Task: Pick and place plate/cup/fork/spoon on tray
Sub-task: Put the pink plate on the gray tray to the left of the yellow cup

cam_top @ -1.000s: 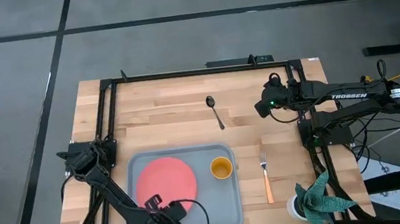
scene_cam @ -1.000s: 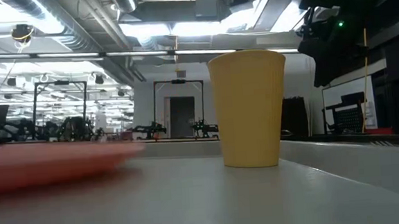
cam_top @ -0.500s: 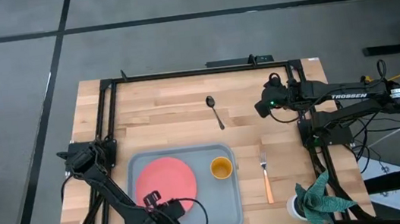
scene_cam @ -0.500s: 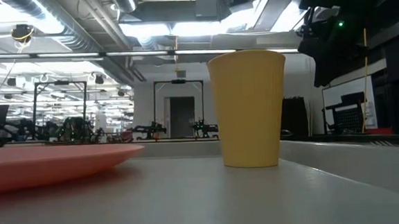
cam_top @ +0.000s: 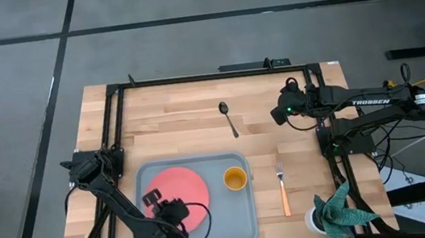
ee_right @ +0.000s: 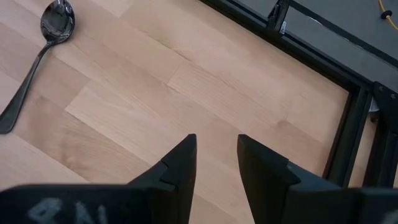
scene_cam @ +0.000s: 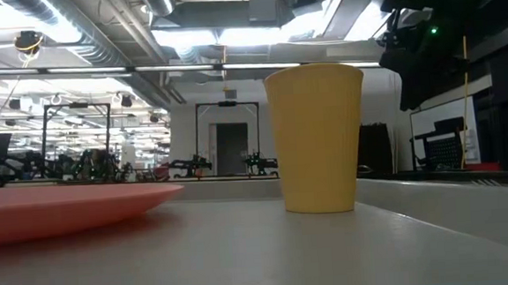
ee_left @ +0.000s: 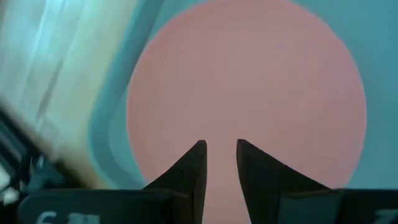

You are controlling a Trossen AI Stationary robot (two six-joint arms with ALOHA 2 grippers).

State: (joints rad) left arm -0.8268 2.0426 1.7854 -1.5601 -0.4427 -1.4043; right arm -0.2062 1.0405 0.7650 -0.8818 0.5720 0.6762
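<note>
The coral-pink plate (cam_top: pixel 176 187) lies flat on the left half of the grey tray (cam_top: pixel 232 214). The orange-yellow cup (cam_top: pixel 235 179) stands upright on the tray's right half. In the low view the plate (scene_cam: pixel 72 207) and the cup (scene_cam: pixel 316 139) rest on the tray floor (scene_cam: pixel 243 258). The dark spoon (cam_top: pixel 229 118) lies on the wood beyond the tray. The orange-handled fork (cam_top: pixel 282 189) lies to the right of the tray. My left gripper (cam_top: pixel 166 204) hovers over the plate's near part (ee_left: pixel 245 87), fingers slightly apart and empty. My right gripper (cam_top: pixel 278 114) waits to the right of the spoon (ee_right: pixel 37 56), fingers slightly apart and empty.
A white pot with a green plant (cam_top: pixel 334 214) stands at the table's near right corner. A black frame (cam_top: pixel 120 130) runs round the work area. Bare wood (cam_top: pixel 172 124) lies between the tray and the far edge.
My left gripper has moved from the tray's near edge toward the far edge and a little left, over the plate. The plate, blurred in the low view a second ago, now lies still on the tray.
</note>
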